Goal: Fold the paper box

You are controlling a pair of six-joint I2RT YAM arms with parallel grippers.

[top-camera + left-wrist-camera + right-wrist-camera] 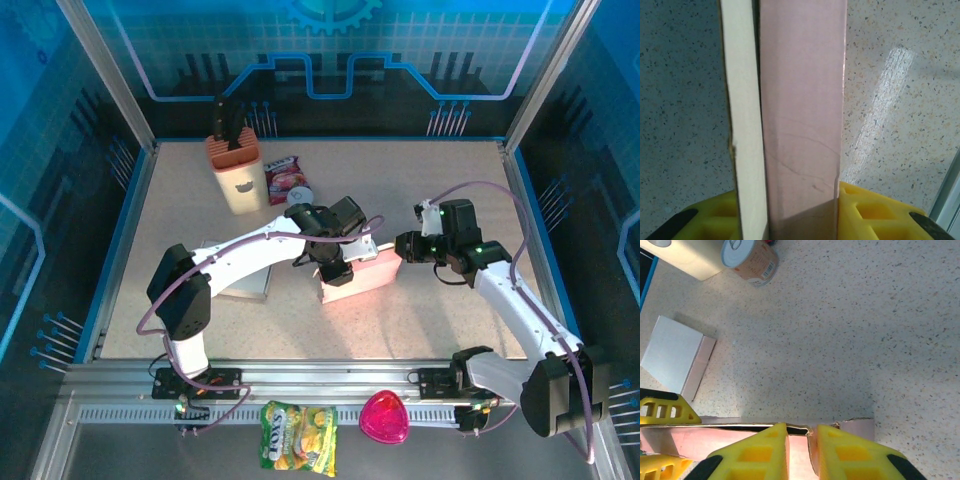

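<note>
1. closing on a thin pink wall of the paper box (685, 440), the right gripper (801, 432) is still part open, its yellow fingers (757, 452) apart around the card edge.
2. the left gripper (790, 195) is clamped on the box, with a pink panel and a cream strip wedged between its fingers (867, 207).
3. from above, both wrists cover parts of the box, so we cannot tell how its flaps lie. in the left wrist view the finger bases are cut off by the lower edge.
4. the box is pale pink and long. it lies mid-table, with the left gripper at its left end and the right gripper at its right end. we see faint creases on the pink panel and a small nick in the cream edge.
5. a flat white box (246, 284) lies near the left arm. a can (750, 257), a snack packet (284, 178) and a knife block (235, 172) stand at the far left, well apart from the box. a chip bag (298, 436) and a pink heart-shaped thing (385, 418) sit beyond the near rail.
</note>
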